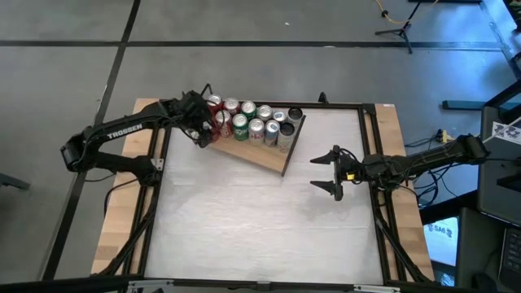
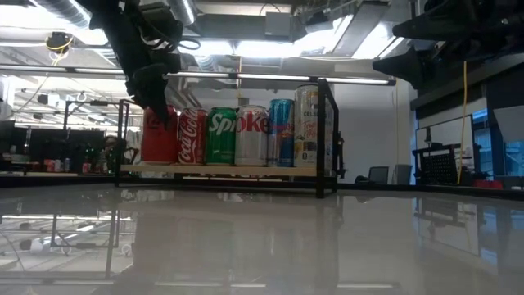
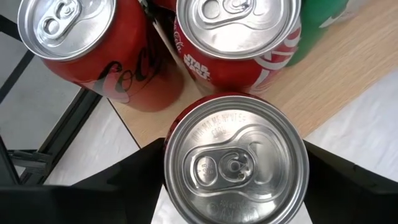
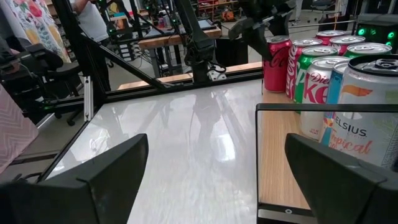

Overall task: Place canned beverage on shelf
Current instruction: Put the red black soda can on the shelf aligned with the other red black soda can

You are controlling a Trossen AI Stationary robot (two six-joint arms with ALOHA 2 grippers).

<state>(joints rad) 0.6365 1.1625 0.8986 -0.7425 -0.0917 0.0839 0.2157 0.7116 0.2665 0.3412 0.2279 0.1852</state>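
The shelf (image 1: 262, 155), a wooden board with black wire supports, lies at the table's far middle and carries several cans in rows. At its left end stands a red can with a silver top (image 3: 236, 165), next to two other red cans (image 3: 81, 50) (image 3: 239, 37). My left gripper (image 1: 203, 129) reaches down over this can (image 2: 158, 135) and is shut on it. My right gripper (image 1: 330, 172) hangs open above the table's right side, off the shelf's right end, with nothing between its fingers (image 4: 112, 171). My left gripper pinches the red can between its two fingers, one on each opposite side of the wall just under the top rim (image 3: 166, 155). The fingers slant down from above and from the table's left. The can stands upright, its bottom level with its neighbours' on the board.
Green, silver and blue cans (image 2: 246, 135) and a tall Celsius can (image 4: 367, 118) fill the rest of the shelf. Black wire posts (image 2: 322, 135) rise at its ends. The white tabletop (image 1: 260, 228) in front of the shelf is bare. Metal rails (image 1: 383, 203) run along the table's sides.
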